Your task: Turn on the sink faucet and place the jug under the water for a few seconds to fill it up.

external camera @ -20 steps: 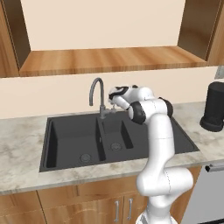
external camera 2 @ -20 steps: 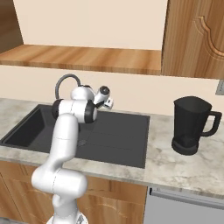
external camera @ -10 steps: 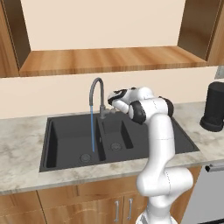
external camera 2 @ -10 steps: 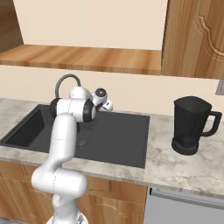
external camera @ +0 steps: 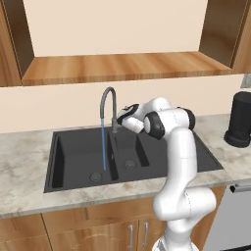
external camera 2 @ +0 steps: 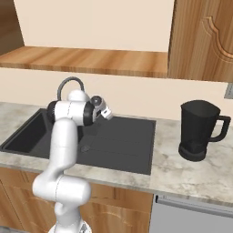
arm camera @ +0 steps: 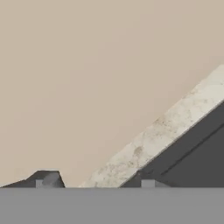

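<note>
The black sink is set into the counter, with the grey gooseneck faucet at its back edge. Thin blue water falls from the spout into the large left basin. My gripper hovers just right of the faucet's stem, close to the side lever. In the hand view my gripper is open, its tips apart with nothing between them, facing the wall and the sink's back rim. The black jug stands upright on the counter, far to the right of the sink, its handle pointing right.
A wooden shelf runs above the faucet and a wooden cabinet hangs over the jug's corner. Marble counter surrounds the sink. The jug is near the right edge of the left base view.
A second ago the faucet was dry; water now runs into the left basin. My gripper has opened and eased slightly down and to the left.
</note>
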Robot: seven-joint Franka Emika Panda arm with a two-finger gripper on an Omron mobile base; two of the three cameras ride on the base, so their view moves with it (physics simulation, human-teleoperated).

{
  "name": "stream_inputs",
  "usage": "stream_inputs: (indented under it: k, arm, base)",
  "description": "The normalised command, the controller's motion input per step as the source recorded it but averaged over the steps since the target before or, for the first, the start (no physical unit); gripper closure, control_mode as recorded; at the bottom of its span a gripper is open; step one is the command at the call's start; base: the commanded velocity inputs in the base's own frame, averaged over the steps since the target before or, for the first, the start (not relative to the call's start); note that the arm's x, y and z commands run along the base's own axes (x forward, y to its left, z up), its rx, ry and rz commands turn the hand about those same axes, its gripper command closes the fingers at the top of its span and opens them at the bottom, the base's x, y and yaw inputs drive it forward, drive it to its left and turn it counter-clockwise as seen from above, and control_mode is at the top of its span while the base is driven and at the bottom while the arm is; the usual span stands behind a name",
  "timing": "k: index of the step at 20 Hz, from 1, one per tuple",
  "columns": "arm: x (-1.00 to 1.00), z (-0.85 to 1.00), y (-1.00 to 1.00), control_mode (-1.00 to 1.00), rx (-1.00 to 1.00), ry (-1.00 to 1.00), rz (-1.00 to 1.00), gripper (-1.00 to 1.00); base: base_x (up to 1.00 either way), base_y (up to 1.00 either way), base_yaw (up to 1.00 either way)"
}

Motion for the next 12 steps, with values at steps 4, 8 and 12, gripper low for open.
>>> stream_inputs:
  k: [4, 8, 12]
  arm:
    - [-0.15, 1.00, -0.44, -1.00, 0.12, -0.10, -0.18, -1.00]
    - [0.01, 0.13, 0.00, -1.00, 0.01, 0.00, -0.02, -1.00]
    - [0.00, 0.56, -0.27, -1.00, 0.06, 0.00, 0.00, -1.00]
  base:
    - [0.00, 0.00, 0.00]
    - [0.00, 0.00, 0.00]
    - [0.00, 0.00, 0.00]
